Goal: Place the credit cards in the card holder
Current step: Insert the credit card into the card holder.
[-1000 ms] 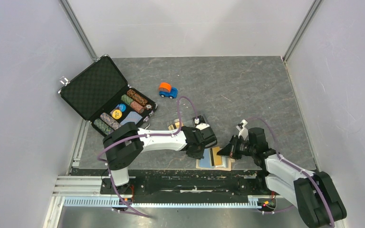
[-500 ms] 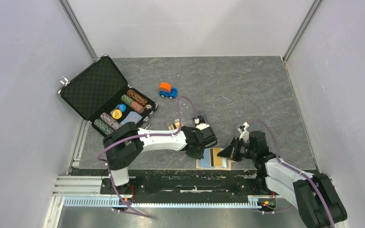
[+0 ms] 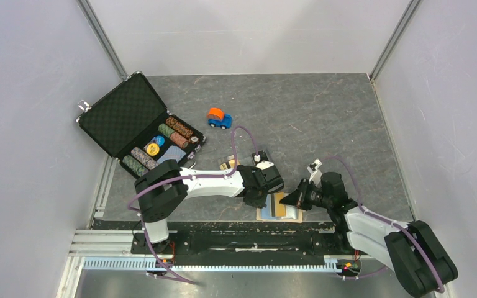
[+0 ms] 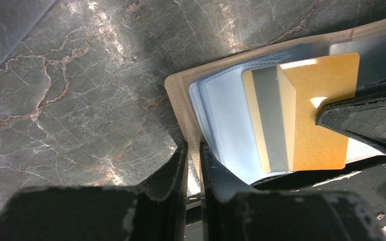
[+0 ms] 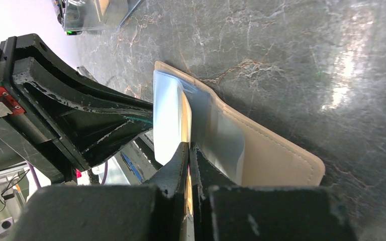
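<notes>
The beige card holder (image 3: 279, 214) lies open at the table's near edge, its clear blue inner sleeves showing (image 4: 226, 125). My left gripper (image 4: 194, 153) is shut on the holder's left beige flap (image 4: 178, 95) and pins it. My right gripper (image 5: 188, 150) is shut on a gold credit card (image 4: 321, 110), seen edge-on in the right wrist view (image 5: 185, 118). The card's leading end sits partly inside a clear sleeve of the holder (image 5: 261, 150). In the top view the right gripper (image 3: 293, 197) is at the holder's right side and the left gripper (image 3: 259, 194) at its left.
A clear plastic box (image 3: 233, 162) with more cards stands just behind the left gripper. An open black chip briefcase (image 3: 136, 124) sits at the back left. An orange and blue toy car (image 3: 219, 117) stands mid-table. The black rail runs along the near edge (image 3: 242, 233).
My right gripper has moved left with the gold card, pushing it further over the holder. The left gripper has stayed in place.
</notes>
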### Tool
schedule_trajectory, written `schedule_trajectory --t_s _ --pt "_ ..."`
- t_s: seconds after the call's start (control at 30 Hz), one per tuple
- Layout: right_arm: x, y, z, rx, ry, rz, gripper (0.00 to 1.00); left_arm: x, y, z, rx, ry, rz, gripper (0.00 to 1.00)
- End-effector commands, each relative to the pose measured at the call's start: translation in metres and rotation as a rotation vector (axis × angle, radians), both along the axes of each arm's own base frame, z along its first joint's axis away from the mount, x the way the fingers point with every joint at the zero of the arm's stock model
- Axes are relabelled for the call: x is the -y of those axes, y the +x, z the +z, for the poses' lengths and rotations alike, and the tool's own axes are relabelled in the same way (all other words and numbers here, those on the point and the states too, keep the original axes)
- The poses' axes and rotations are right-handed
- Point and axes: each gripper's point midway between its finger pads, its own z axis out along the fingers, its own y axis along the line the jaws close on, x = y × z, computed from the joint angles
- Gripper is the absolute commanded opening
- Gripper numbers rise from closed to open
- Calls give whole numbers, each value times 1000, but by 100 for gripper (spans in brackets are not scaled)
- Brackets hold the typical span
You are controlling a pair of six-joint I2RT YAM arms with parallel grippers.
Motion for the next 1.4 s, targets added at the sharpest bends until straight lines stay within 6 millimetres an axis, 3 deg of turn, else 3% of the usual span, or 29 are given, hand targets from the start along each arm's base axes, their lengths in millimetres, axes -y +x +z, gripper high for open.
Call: schedule_trajectory --t_s 0.0,0.27,0.67,0.8,0.97,1.0,1.2,1.37 --pt "5 -12 -22 -34 -48 -31 0 -26 -21 -30 -78 126 -8 17" --pt "-2 -20 -27 -58 -64 -10 0 -21 -20 -23 -72 93 -8 7" --pt "-8 -27 -28 -83 -53 -39 2 -17 -20 -19 -72 53 10 2" --pt "-8 -33 -33 -91 -65 -31 16 -15 -19 -14 -64 38 17 3" --pt "3 -29 -42 -64 -206 -14 39 -17 -15 -5 -34 28 19 14" --pt "0 -20 -33 -34 -212 -17 42 -17 -14 -2 -28 25 20 16" --pt "3 -14 -25 12 -286 14 65 -15 -11 14 -3 -6 16 34" --pt "2 -15 -23 17 -304 39 75 -10 -8 35 21 -65 19 44"
